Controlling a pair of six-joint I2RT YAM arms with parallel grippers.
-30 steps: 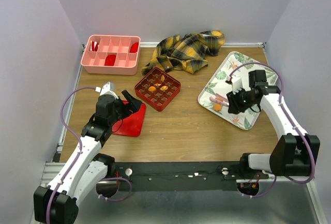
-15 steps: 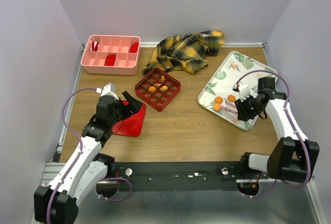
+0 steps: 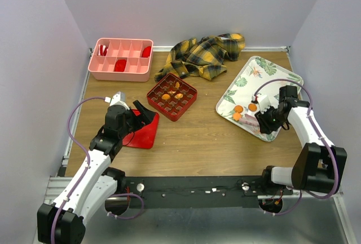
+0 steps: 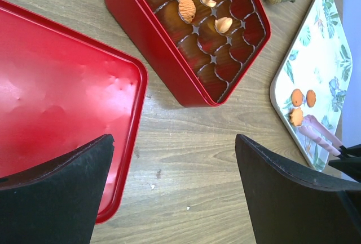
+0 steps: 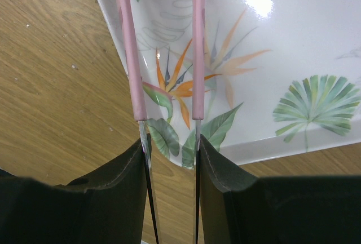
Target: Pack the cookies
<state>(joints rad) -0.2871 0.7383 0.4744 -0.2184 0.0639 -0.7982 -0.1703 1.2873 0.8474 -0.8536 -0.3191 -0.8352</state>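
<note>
- Cookies [image 3: 239, 109]: three small orange discs lie close together on the leaf-patterned tray [image 3: 266, 70], centre right of the overhead view, near its lower-left edge. A few more sit in cells of the red gridded box [image 3: 172, 96] in the middle of the table.
- At the right of the overhead view, the right gripper [image 3: 262, 120] is over the tray's lower edge, just beside the three discs. Its jaws are closed partway, pinching a pair of pink tongs [image 5: 131, 58].
- In the right wrist view the two pink arms run up the frame from between the fingers, apart from each other. Their tips pass out of the top edge, and part of one orange disc shows at the top right.
- At the left, the left gripper [image 3: 142, 113] hangs with jaws spread wide, holding nothing, above the edge of the flat red lid [image 3: 144, 134] and the bare wood beside the box.
- A pink divided bin [image 3: 120, 59] with dark-red pieces stands in the upper left.
- A yellow plaid cloth [image 3: 206, 52] lies crumpled at top centre.
</note>
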